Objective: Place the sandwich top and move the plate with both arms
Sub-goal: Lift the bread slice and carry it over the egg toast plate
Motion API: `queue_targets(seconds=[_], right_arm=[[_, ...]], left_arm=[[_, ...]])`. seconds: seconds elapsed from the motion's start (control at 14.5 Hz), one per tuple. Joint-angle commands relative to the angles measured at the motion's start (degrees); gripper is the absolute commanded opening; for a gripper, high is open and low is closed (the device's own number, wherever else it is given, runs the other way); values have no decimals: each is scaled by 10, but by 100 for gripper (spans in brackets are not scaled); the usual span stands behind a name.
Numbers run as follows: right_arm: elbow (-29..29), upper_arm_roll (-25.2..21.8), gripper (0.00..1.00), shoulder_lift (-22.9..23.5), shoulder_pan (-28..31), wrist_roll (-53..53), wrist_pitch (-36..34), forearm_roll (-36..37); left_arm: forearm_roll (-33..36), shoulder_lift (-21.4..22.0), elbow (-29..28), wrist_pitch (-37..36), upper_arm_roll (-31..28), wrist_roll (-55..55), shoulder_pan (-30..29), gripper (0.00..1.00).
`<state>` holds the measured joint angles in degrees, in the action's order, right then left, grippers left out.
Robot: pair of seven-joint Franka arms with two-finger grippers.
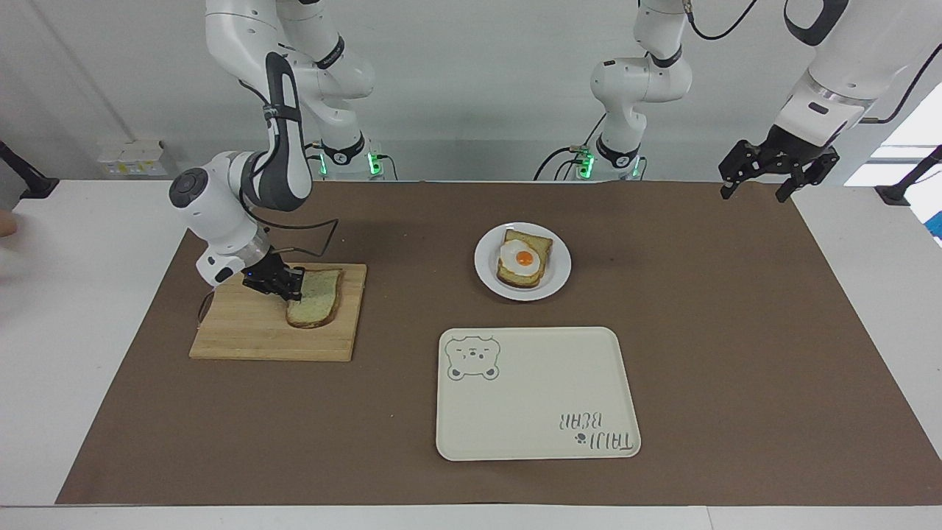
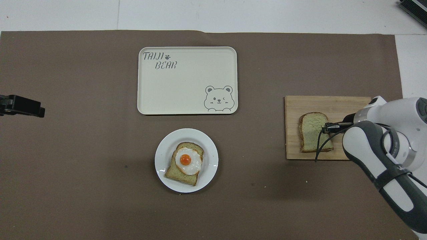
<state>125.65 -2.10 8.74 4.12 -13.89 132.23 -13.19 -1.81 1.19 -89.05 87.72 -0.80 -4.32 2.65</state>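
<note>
The sandwich top (image 1: 318,294), a plain pale slice with a brown crust, lies flat on a wooden board (image 1: 250,331) toward the right arm's end of the table; it also shows in the overhead view (image 2: 312,131). My right gripper (image 1: 291,288) is low at the slice's edge, closed on it; in the overhead view the right gripper (image 2: 328,126) covers that edge. The small white plate (image 1: 559,269) holds a toast slice with a fried egg (image 1: 523,259). My left gripper (image 1: 756,193) waits open and empty, raised over the mat's edge at the left arm's end.
A cream tray (image 1: 537,394) with a bear drawing lies farther from the robots than the plate (image 2: 210,146); the overhead view shows the tray (image 2: 186,80) too. A brown mat covers the table. The board (image 2: 333,103) sits at the mat's edge.
</note>
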Motion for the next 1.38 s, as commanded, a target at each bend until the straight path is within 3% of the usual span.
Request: queue_targets(seconds=[0.0, 0.21, 0.62, 0.76, 0.97, 1.31], right_arm=[[-1, 6, 0, 1, 6, -3, 4, -10], [-23, 6, 0, -3, 3, 13, -11, -10], [-126, 14, 0, -7, -6, 40, -162, -11], [-152, 22, 0, -5, -21, 40, -206, -54], [-155, 22, 0, -4, -66, 47, -199, -105], [-154, 22, 0, -4, -187, 128, -146, -112]], left_arm=[[6, -3, 9, -12, 5, 4, -6, 100], [6, -3, 9, -12, 5, 5, -6, 100], [6, -3, 9, -12, 5, 5, -6, 100], [6, -3, 9, -12, 5, 5, -6, 100], [6, -3, 9, -12, 5, 5, -6, 100], [6, -3, 9, -12, 5, 5, -6, 100]])
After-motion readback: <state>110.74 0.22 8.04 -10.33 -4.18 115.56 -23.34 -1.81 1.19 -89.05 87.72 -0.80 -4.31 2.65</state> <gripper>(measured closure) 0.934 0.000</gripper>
